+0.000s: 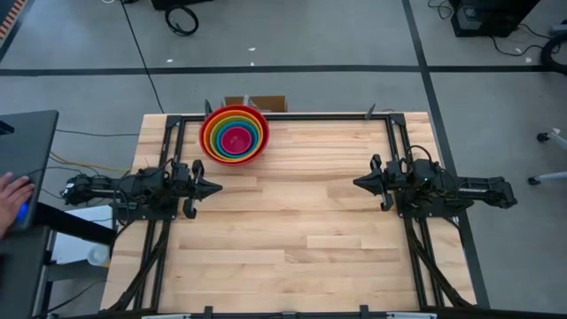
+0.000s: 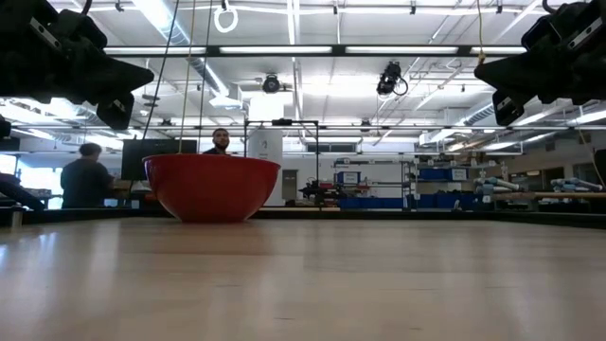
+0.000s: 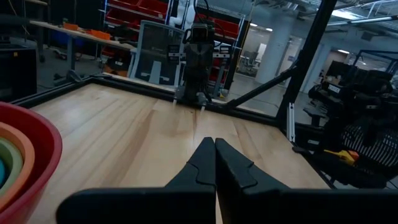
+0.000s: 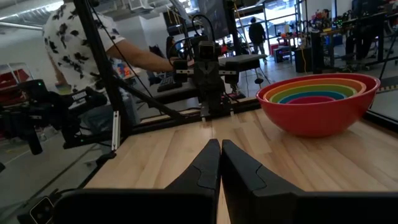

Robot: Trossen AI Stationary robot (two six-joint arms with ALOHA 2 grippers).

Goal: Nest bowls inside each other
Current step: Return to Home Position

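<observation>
The bowls [image 1: 235, 133] stand nested as one stack at the table's far edge, left of centre: red outermost, then orange, green, blue, and magenta-pink in the middle. The red bowl [image 2: 211, 186] rests on its base on the wood. The stack also shows in the right wrist view [image 4: 318, 102] and partly in the left wrist view [image 3: 22, 163]. My left gripper [image 1: 216, 188] is shut, at the table's left side above the wood, pointing level toward the right. My right gripper [image 1: 358, 183] is shut, at the right side, pointing level toward the left. Neither touches a bowl.
A black frame [image 1: 283, 116] borders the wooden table [image 1: 292, 239]. A person's hand [image 1: 12, 189] rests on a dark desk beyond the left edge. People stand in the room behind the table [image 2: 87, 175]. Bare wood lies between the two grippers.
</observation>
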